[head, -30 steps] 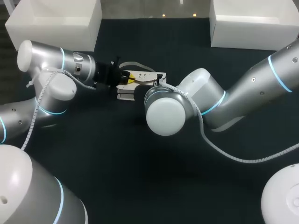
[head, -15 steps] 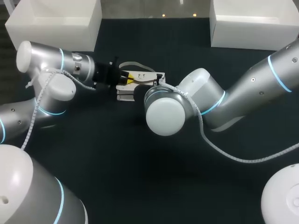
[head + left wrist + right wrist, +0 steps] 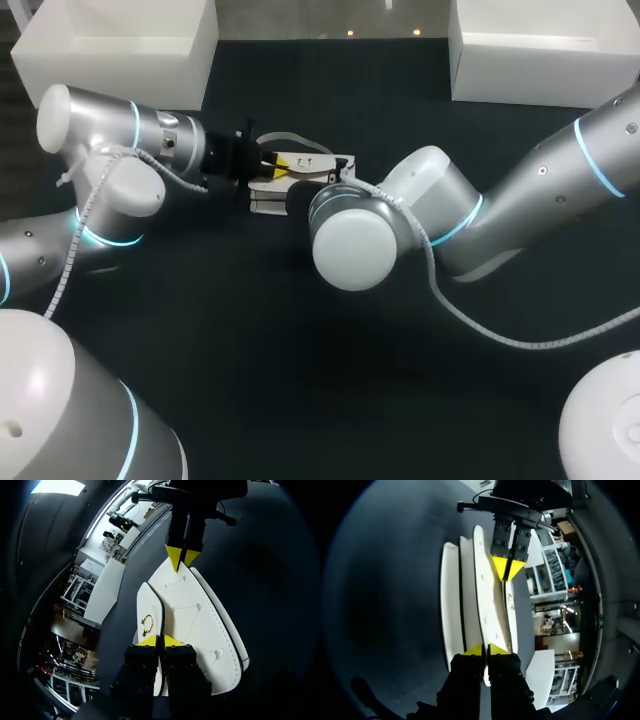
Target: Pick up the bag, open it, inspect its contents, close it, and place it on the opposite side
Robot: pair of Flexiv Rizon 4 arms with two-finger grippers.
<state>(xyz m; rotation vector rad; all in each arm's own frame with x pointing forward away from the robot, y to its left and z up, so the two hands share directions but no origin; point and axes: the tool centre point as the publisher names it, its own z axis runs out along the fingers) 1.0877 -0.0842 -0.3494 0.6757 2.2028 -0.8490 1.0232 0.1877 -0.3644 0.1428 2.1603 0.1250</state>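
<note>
A white bag [image 3: 305, 165] with stitched seams lies at the middle back of the dark table, with a grey strap [image 3: 290, 139] looped behind it. My left gripper [image 3: 272, 168] is shut on one end of the bag's upper flap [image 3: 195, 610]. In the left wrist view its yellow tips [image 3: 160, 641] pinch the flap's edge. My right gripper [image 3: 486, 650] is shut on the opposite end of the same flap [image 3: 487, 595]; the right arm's wrist [image 3: 350, 235] hides it in the head view. The two grippers face each other, with the left gripper [image 3: 507, 569] seen straight ahead in the right wrist view.
A white bin [image 3: 110, 50] stands at the back left and another white bin [image 3: 545, 60] at the back right. Bare dark table [image 3: 250, 340] stretches in front of the bag toward the near edge.
My left arm, the bag and the right arm stay where they were. Both grips are unchanged.
</note>
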